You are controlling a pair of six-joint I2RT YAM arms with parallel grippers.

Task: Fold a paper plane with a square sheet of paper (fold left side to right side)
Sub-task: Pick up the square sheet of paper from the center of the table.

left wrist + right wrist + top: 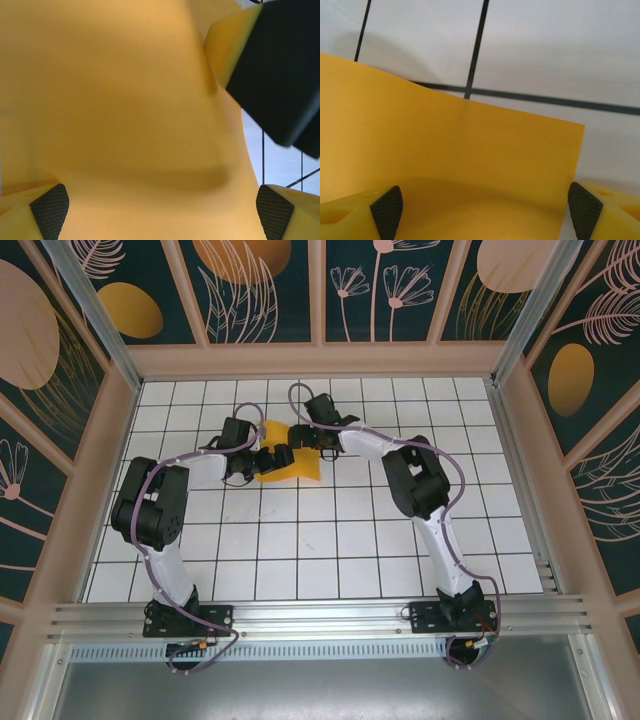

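Lying on the white tiled table (330, 540) just above the middle of the top view, the paper (298, 471) sits between the two arms' ends, and much of it is covered by them. Only a yellow strip below the dark wrists and a smaller patch above them are visible, so its outline cannot be told from there. The left gripper (268, 460) reaches in from the left and the right gripper (300, 435) from the upper right. Both are small and dark against the sheet, and their fingers cannot be made out at that size.

In the left wrist view the paper (125, 110) is very close and blurred, with a soft shadowed bulge across the lower middle. The left gripper (162, 212) has its pads (50, 212) spread wide at the bottom corners, with the sheet between them and not pinched. A dark block (275, 75) with a yellow piece at its edge cuts in at the upper right; what it belongs to is unclear.

In the right wrist view the paper (445, 155) fills the lower half, with its top edge slanting down to a corner at the right. The right gripper (486, 212) also has its pads (387, 210) wide apart, cut off by the bottom of the frame. Whether they touch the sheet cannot be told.
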